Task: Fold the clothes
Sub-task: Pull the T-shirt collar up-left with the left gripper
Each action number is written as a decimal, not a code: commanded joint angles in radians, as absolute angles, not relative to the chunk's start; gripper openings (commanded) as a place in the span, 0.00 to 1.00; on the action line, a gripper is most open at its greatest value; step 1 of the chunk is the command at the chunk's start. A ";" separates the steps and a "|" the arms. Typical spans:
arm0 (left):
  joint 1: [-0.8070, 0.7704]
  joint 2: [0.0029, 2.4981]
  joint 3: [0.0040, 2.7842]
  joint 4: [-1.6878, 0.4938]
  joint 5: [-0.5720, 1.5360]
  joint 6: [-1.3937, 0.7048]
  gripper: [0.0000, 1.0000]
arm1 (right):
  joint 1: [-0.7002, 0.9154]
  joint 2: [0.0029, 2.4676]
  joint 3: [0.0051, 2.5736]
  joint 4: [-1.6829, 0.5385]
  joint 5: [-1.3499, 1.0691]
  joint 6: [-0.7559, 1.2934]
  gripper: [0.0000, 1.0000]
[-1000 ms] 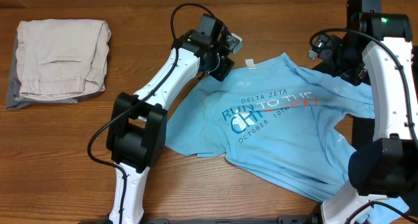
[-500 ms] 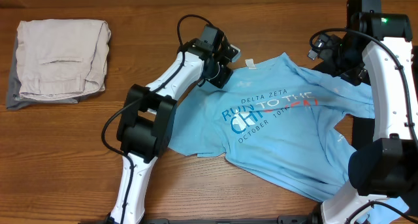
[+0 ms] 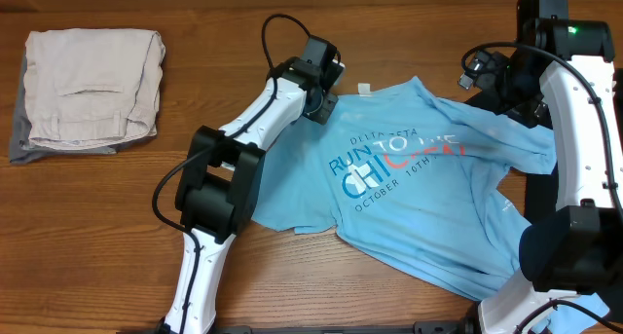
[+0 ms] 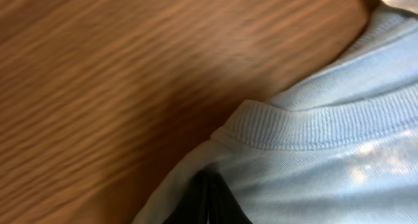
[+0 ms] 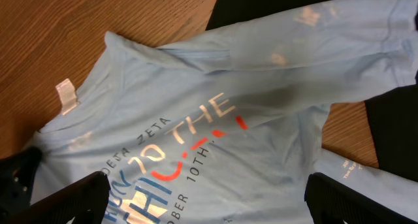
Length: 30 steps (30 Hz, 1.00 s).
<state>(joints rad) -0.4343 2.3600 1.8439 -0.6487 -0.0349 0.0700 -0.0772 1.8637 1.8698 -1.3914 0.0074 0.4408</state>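
Open bench [image 3: 195, 13] lies left of the T-shirt [image 3: 419, 217], with folded beige cloth [image 3: 88, 81] near its far-left edge. The left fingers [image 4: 208, 199] pinch the T-shirt beside its collar; the right fingers [image 5: 68, 199] gape wide, empty, above its lettering.

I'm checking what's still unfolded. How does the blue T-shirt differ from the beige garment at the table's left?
The T-shirt is light blue with printed lettering; the beige garment is plain. The T-shirt lies spread and rumpled; the beige garment is folded compactly. The left gripper pinches the T-shirt near its collar; nothing touches the beige garment. Both lie on the wooden table.
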 commanded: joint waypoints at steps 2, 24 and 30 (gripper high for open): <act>-0.355 2.370 1.786 -0.657 -0.184 -0.010 0.06 | -0.078 1.859 1.873 -1.390 0.014 0.439 1.00; -0.019 2.315 1.814 -0.725 -0.155 -0.094 0.27 | -0.078 1.859 1.873 -1.389 0.014 0.439 1.00; -0.069 2.180 1.920 -0.731 -0.028 -0.125 0.41 | -0.078 1.859 1.873 -1.390 0.014 0.439 1.00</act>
<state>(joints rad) -0.0284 2.3062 1.8381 -0.7326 -0.1123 -0.0895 -0.0769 1.8637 1.8698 -1.3914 0.0074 0.4408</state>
